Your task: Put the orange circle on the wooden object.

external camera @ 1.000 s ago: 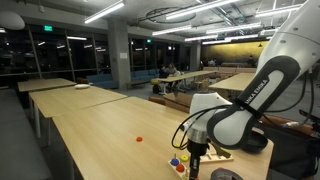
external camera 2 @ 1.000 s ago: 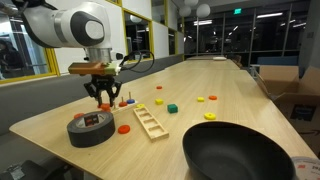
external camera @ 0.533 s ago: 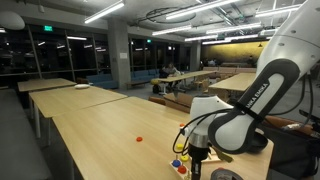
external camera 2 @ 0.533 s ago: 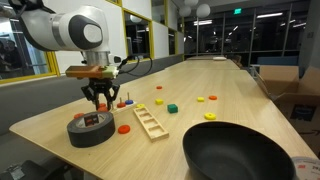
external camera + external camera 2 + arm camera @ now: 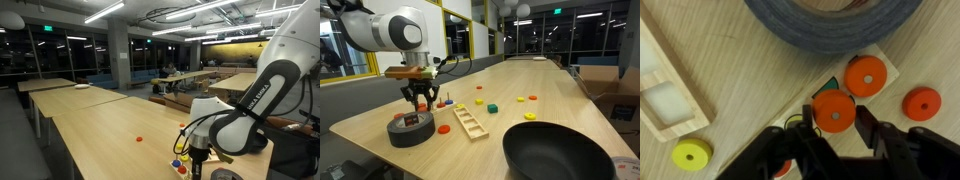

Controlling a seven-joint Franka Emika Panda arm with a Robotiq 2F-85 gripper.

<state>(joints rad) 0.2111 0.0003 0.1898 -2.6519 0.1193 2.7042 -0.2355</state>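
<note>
In the wrist view the orange circle (image 5: pixel 833 112) lies flat on a wooden peg board, just below a second orange disc (image 5: pixel 866 76). My gripper (image 5: pixel 836 128) is open, with one finger close on each side of the orange circle. The pale wooden board (image 5: pixel 665 95) with its recesses lies at the left edge of that view. In an exterior view the gripper (image 5: pixel 420 100) hangs low over the small pieces, next to the board (image 5: pixel 468 121). The arm also shows in an exterior view (image 5: pixel 196 155).
A grey tape roll (image 5: pixel 410 129) lies right by the gripper and also shows in the wrist view (image 5: pixel 830 22). A red disc (image 5: pixel 922 103) and a yellow disc (image 5: pixel 691 154) lie nearby. A black round bowl (image 5: pixel 560 152) stands at the front. Small coloured pieces (image 5: pixel 492 108) are scattered beyond the board.
The gripper shifted slightly sideways and down over the pieces a second ago, then kept moving slowly while its fingers opened. The peg board and its discs also shifted slightly.
</note>
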